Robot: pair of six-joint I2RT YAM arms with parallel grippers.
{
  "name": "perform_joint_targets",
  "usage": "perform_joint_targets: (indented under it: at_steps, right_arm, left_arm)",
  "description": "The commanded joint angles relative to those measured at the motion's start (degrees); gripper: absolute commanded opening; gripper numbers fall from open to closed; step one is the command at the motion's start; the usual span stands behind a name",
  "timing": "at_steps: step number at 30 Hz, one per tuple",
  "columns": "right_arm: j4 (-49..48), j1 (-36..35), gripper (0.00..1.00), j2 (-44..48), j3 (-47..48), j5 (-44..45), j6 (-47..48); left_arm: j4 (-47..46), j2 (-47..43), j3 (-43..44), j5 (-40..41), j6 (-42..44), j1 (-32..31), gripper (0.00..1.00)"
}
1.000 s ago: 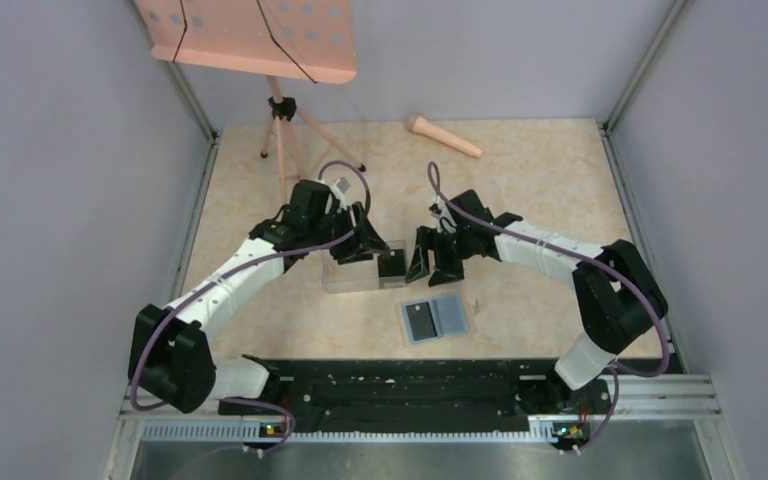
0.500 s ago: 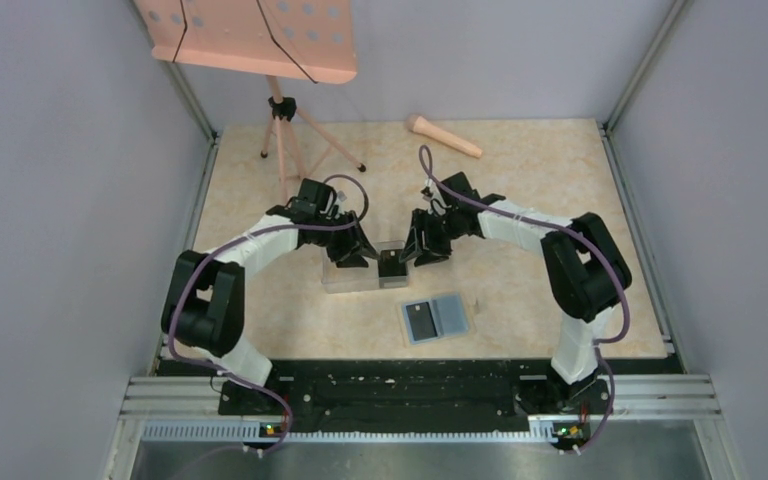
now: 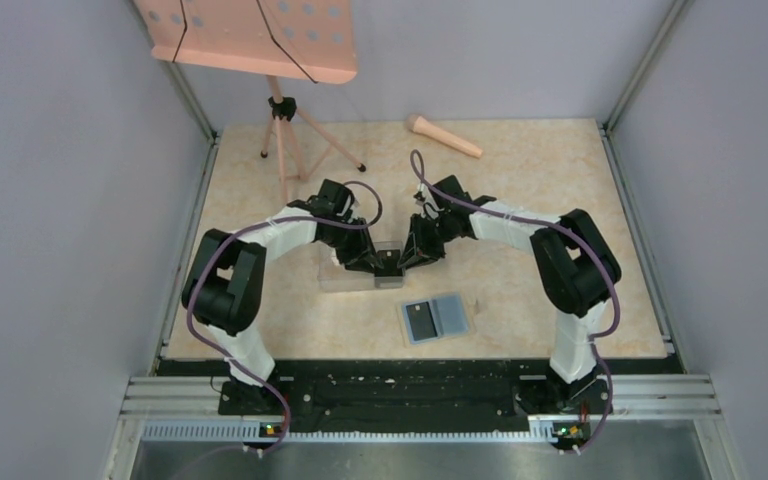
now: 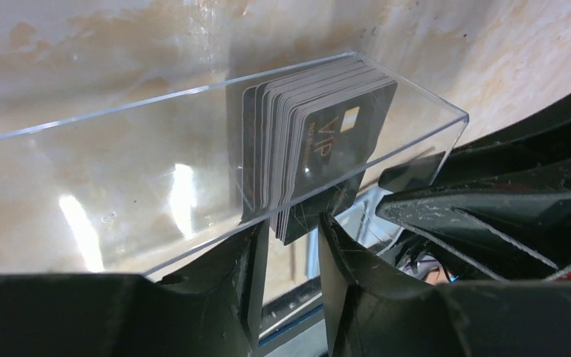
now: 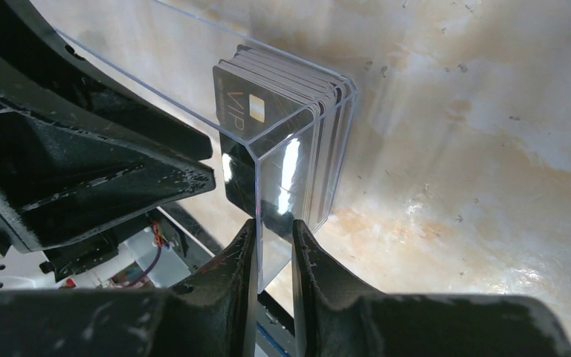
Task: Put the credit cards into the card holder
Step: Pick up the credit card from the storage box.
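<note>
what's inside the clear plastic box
A stack of dark cards stands on edge at one end of the clear box; the front one reads VIP. The cards behind it are covered, so their faces and number cannot be told.

lab test cell | grey walls (image 3: 50, 200) w/ alu frame (image 3: 192, 100) | arms on rail (image 3: 400, 392)

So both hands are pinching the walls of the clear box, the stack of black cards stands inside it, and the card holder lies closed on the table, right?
Not quite: the card holder lies open, not closed; the top external view shows its light blue inside with a dark card in it. And only the right hand pinches a wall of the clear box, the black cards standing inside.
</note>
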State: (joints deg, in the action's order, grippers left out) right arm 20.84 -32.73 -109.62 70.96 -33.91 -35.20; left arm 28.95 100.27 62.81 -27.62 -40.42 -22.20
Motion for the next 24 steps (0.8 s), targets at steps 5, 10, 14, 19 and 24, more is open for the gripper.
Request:
perform_joint_targets:
  at_steps: [5, 10, 14, 19, 24]
  right_arm:
    - [-1.15, -1.23, 0.11, -0.94, 2.42, -1.41, -0.63]
    - [-1.2, -1.3, 0.1, -0.94, 2.41, -1.51, -0.6]
    - [-1.15, -1.28, 0.1, -0.94, 2.3, -1.64, -0.59]
    - [-1.15, -1.31, 0.1, -0.85, 2.25, -1.93, -0.41]
    - [-1.23, -1.33, 0.1, -0.85, 2.16, -1.96, -0.31]
  left_arm:
    - [2.43, 3.37, 4.04, 4.35, 2.24, -1.17, 0.27]
    - [2.62, 5.21, 5.65, 3.79, 2.77, -1.71, 0.15]
    - [3.07, 5.03, 6.54, 4.25, 3.19, -2.52, 0.06]
    - [6.45, 3.78, 8.83, 7.85, 5.03, -3.91, 0.0]
    - [9.49, 2.55, 11.35, 11.48, 6.39, -5.48, 0.0]
